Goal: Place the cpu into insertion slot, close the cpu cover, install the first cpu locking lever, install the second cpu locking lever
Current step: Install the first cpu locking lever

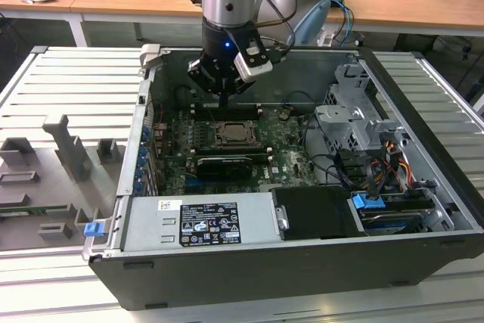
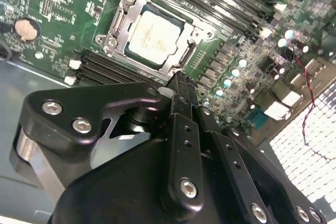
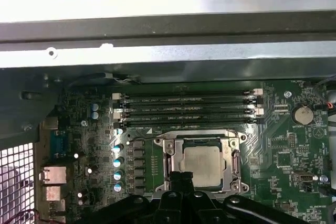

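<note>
Several grey fixture blocks (image 1: 68, 149) are sitting on the ribbed desk (image 1: 45, 81) at the exterior view's left; the open pc case (image 1: 302, 262) is lying beside them w/ its motherboard (image 1: 172, 153) facing up. Mid-case, the claw (image 1: 224, 102) is hanging just above the socket, fingers pinched together, gripping nothing; in the second wrist view the claw (image 2: 178, 78) is hovering at the socket's edge. The cpu (image 2: 155, 35) is sitting flat in the slot, the cpu cover (image 2: 122, 17) lying down around it; levers' state: can't tell. Chip is prob. light, stiff, fragile, so edges only; cover is likely thin, springy sheet, best pressed at the frame. A drive cage (image 1: 355, 111) is standing at the exterior view's right.
</note>
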Available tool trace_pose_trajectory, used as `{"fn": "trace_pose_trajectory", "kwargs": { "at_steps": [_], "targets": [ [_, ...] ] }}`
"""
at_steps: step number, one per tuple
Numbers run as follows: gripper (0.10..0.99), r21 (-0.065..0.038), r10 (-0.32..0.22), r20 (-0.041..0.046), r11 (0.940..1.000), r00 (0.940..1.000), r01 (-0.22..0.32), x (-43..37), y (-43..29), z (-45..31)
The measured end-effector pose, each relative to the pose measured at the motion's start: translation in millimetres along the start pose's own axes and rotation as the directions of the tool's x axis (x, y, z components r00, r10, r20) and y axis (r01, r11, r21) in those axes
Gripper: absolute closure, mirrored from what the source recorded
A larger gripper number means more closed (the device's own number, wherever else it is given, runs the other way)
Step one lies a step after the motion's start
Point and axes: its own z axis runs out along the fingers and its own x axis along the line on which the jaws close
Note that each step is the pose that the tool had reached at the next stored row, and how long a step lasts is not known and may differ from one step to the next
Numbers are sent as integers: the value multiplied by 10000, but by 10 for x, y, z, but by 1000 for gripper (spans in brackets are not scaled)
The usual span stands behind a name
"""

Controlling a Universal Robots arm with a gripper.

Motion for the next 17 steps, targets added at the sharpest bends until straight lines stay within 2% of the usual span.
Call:
{"fn": "trace_pose_trajectory", "kwargs": {
  "at_steps": [3,5,7,13,17],
  "targets": [
    [980,3,-575,-14,9983,9983,575,0,-1,20],
    [980,4,-650,-14,9979,9979,650,24,-2,26],
    [980,5,-655,30,9979,9979,655,108,-3,35],
    [980,-7,-694,104,9976,9975,695,258,-5,69],
    [980,-17,-704,142,9975,9974,705,395,-3,92]
  ]
}}
